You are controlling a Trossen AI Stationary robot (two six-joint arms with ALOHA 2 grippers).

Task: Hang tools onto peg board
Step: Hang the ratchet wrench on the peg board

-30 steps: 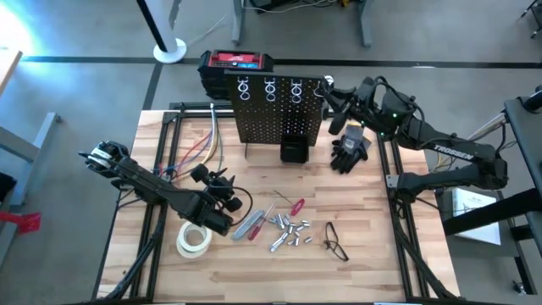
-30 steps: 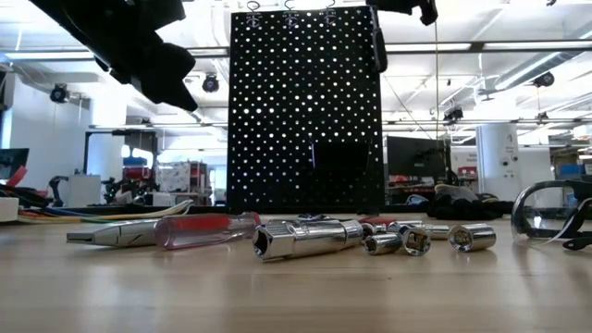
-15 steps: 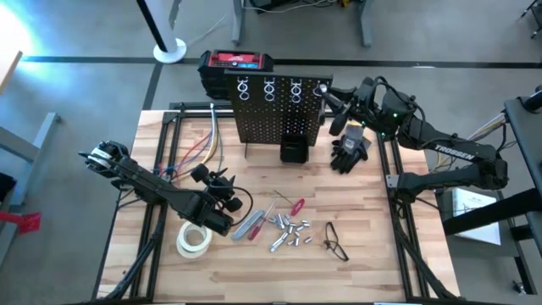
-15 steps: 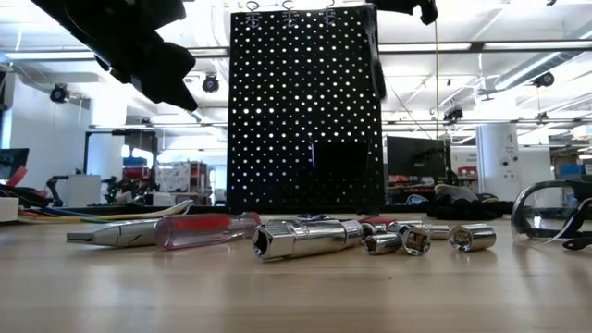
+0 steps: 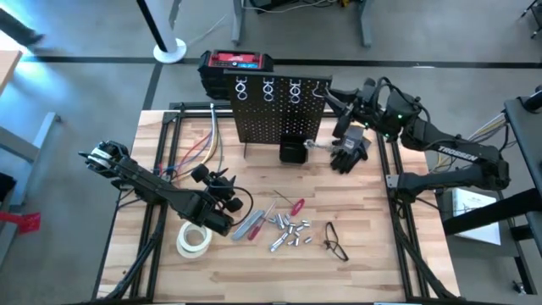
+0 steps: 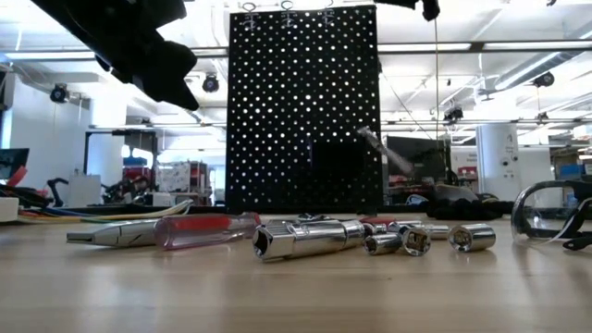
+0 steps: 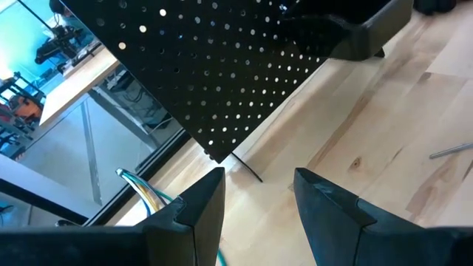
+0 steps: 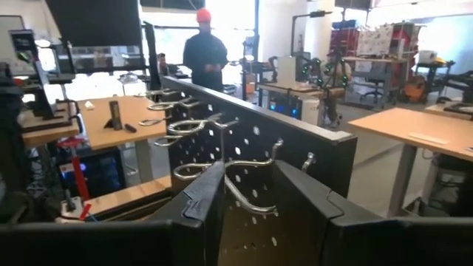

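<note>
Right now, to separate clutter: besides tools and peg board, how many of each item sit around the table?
Tape roll: 1
Safety glasses: 1
Pair of black gloves: 1
Black bin: 1
Red-and-black box: 1
Cable bundle: 1
Total: 6

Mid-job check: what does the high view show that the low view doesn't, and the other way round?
Only the high view: the right gripper at the peg board's right top corner, the tape roll, the gloves, the red-and-black box behind the board.
Only the low view: the room beyond the table.
Both: the board, the bin, the sockets, the red-handled tools and the safety glasses.
</note>
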